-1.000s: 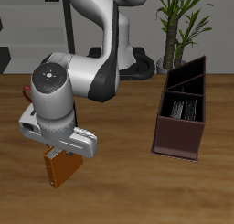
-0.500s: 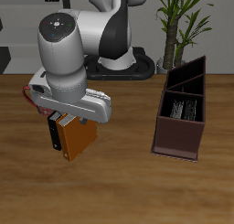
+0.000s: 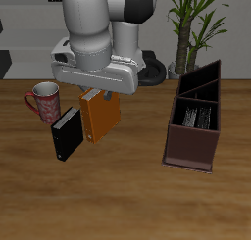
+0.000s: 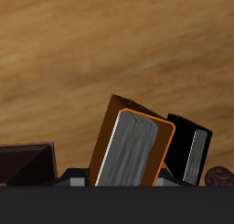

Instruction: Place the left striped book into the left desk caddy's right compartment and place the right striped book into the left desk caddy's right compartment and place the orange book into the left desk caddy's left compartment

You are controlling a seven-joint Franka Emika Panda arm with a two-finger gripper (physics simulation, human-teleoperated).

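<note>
Tool pinching the orange book by its top edge, the book hanging upright and clear of the tabletop, its broad cover facing the front; in the wrist view the same orange book fills the space between the jaws, pale page edges showing within its orange-brown cover. Just beside it stands a plain black book, tilted, nearer the front edge; I cannot tell whether the two touch; the wrist view shows the black book close behind the held one. A patterned mug sits on the far side of the black book, near it. The left desk caddy, dark maroon with tall walls, lies well apart from the held book across open wood; striped books rest in its large front section, though how many cannot be made out; its smaller section farther back looks dark inside. A potted plant stands behind the caddy.
</note>
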